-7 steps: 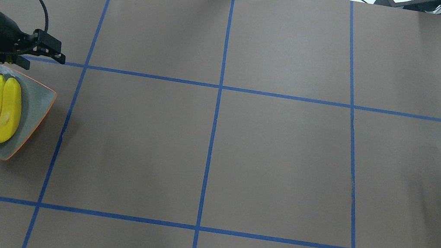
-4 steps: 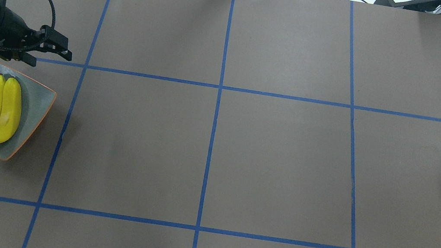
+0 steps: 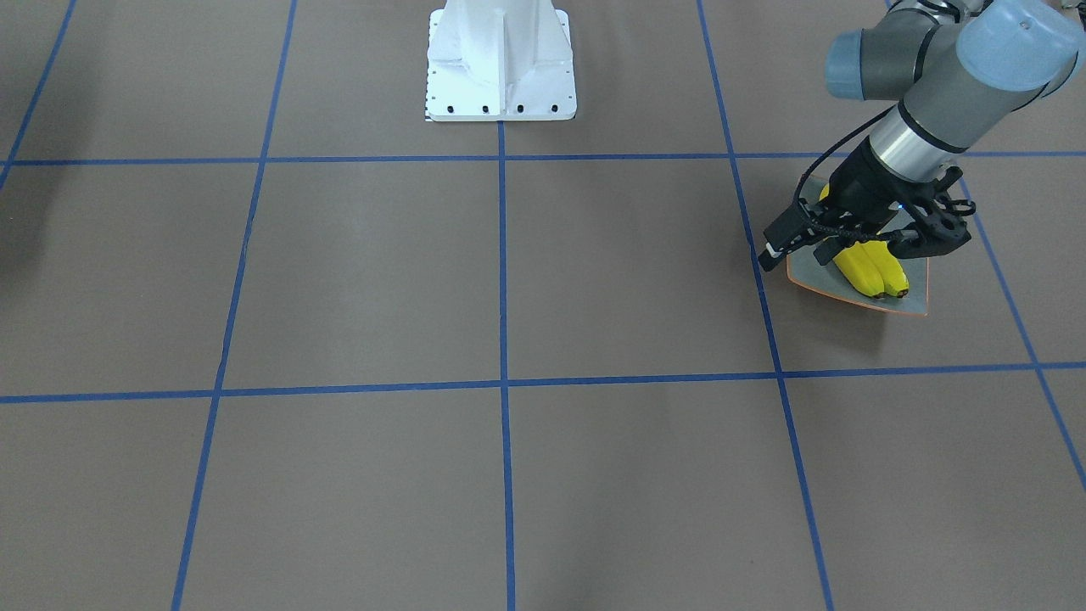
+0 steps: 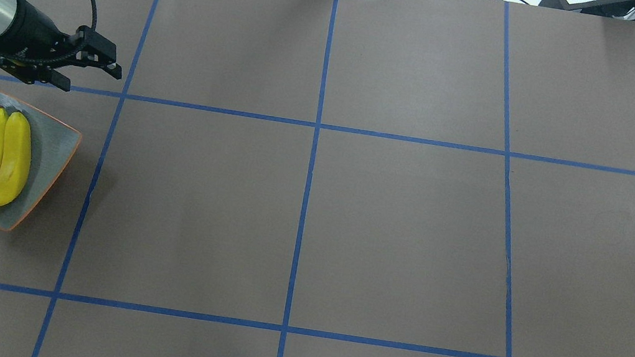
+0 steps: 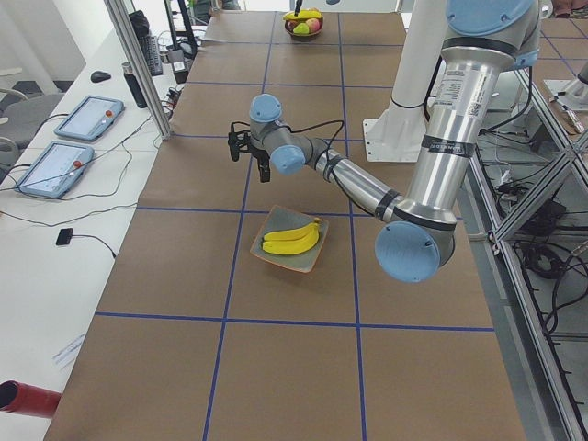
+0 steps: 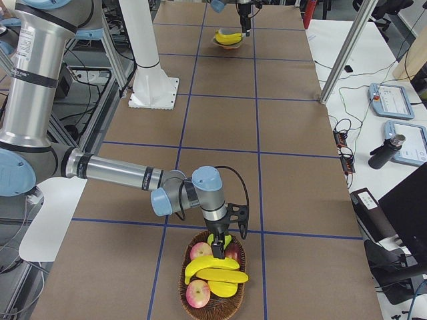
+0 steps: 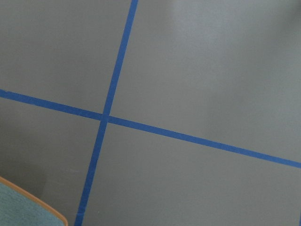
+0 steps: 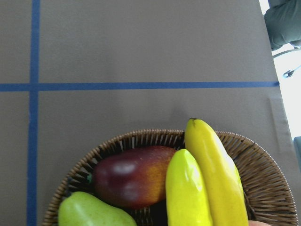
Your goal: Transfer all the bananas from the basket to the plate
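- The left hand (image 4: 88, 76), jaws apart and empty, is now withdrawn from the plate (image 4: 55, 145); two bananas (image 4: 12, 158) are laid there.
- The right hand (image 6: 219, 245), jaws apart, is positioned over the basket (image 6: 185, 288); further bananas (image 6: 217, 273) remain.

My brown surface (image 4: 398, 228) carries a grid of blue tape lines (image 4: 305, 202). A dark red mango (image 8: 134, 175) lies beside a green pear (image 8: 91, 212). Off the surface's edge sits a tablet (image 5: 89, 118).

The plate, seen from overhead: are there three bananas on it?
No, only two bananas lie side by side on the plate.
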{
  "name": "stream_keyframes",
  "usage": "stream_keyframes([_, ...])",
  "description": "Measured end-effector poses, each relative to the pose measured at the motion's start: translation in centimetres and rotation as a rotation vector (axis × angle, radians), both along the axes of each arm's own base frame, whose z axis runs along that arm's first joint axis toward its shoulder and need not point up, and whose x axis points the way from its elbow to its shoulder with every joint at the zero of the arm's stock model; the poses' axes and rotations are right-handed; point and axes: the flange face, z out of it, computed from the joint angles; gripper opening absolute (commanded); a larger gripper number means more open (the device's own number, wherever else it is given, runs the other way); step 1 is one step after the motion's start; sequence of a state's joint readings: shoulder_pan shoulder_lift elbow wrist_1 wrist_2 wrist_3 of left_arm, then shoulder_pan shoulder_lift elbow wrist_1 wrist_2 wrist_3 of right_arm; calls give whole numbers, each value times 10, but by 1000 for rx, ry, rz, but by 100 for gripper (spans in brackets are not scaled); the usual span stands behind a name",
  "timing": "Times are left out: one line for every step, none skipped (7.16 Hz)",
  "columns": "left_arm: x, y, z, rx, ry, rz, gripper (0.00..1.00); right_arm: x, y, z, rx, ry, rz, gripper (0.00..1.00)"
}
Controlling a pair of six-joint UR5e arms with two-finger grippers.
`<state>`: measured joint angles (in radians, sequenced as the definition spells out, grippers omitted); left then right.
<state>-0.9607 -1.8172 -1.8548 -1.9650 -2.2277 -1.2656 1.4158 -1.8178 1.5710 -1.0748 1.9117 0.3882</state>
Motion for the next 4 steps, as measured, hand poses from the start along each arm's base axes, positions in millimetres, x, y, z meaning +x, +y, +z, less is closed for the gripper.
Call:
stream_keyframes([0, 0, -2, -3, 3, -2, 100, -1, -9, 11, -26, 2, 15, 98])
stream_keyframes([0, 1, -3, -5, 6, -5, 100, -4, -18, 17, -52, -13, 42, 98])
stream_keyframes([-1, 2, -5, -6, 9, -6, 100, -8, -24, 19, -71, -34, 62, 96])
stream_keyframes([-1, 2, -5, -8, 10, -8, 100, -12, -24, 20, -83, -40, 62, 95])
